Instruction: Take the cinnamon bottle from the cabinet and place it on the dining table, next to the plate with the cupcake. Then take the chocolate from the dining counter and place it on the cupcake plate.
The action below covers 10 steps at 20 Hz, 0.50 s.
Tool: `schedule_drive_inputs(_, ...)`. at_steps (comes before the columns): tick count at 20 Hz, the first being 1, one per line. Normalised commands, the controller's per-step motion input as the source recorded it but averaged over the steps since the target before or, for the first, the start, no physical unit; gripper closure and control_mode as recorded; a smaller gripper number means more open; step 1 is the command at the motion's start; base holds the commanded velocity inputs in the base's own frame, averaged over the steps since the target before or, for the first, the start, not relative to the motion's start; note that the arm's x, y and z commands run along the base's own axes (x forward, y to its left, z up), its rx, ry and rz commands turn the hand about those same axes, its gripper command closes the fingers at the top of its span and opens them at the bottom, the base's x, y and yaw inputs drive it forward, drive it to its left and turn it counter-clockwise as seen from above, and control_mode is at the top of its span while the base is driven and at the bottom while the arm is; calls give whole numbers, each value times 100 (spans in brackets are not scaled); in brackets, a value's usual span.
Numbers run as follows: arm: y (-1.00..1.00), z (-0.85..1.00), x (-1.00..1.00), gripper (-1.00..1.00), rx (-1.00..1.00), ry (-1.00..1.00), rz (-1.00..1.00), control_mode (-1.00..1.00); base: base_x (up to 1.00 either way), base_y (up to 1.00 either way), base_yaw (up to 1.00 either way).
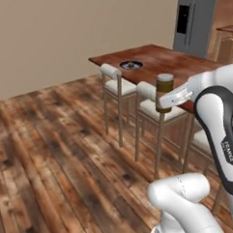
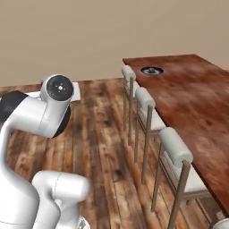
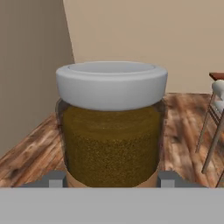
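Spanning the floor of the left base view: worn brown plank boards (image 1: 57,155), beige wall (image 1: 75,33) behind, grey refrigerator (image 1: 193,20) at far right. Dining table (image 1: 173,62), dark reddish-brown gloss top, far right; three white-cushioned stools (image 1: 118,87) ranged along its near-left edge. Plate (image 1: 131,65), dark, round, near the table's far-left corner, small dark cupcake (image 1: 131,64) on it. Cinnamon bottle (image 1: 164,92), brown with paler band and pale lid, upright in the air near the middle stool, clear of the table top, gripper (image 1: 167,100) clamped across its lower body from the right.

Right base view: same plank floor, beige wall. Dining table (image 2: 192,103) runs from far centre to near right; plate (image 2: 152,70) at its far-left corner, cupcake too small to detail. Stools (image 2: 174,150) along the left edge. White arm at near left.

Hand view: cinnamon bottle (image 3: 111,127) directly ahead, between the two grey fingertips (image 3: 57,179), jaws part open and closed on its sides. Pale lid uppermost, brown granular contents below. Floor, wall, stool legs (image 3: 212,135) at right beyond.
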Motion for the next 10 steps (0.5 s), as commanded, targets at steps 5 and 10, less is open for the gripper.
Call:
schedule_drive_inputs(5, 0, 0, 0, 100, 0, 0, 0, 100, 73, 43, -30)
schedule_drive_inputs(10, 0, 0, 0, 100, 0, 0, 0, 100, 68, 52, -22)
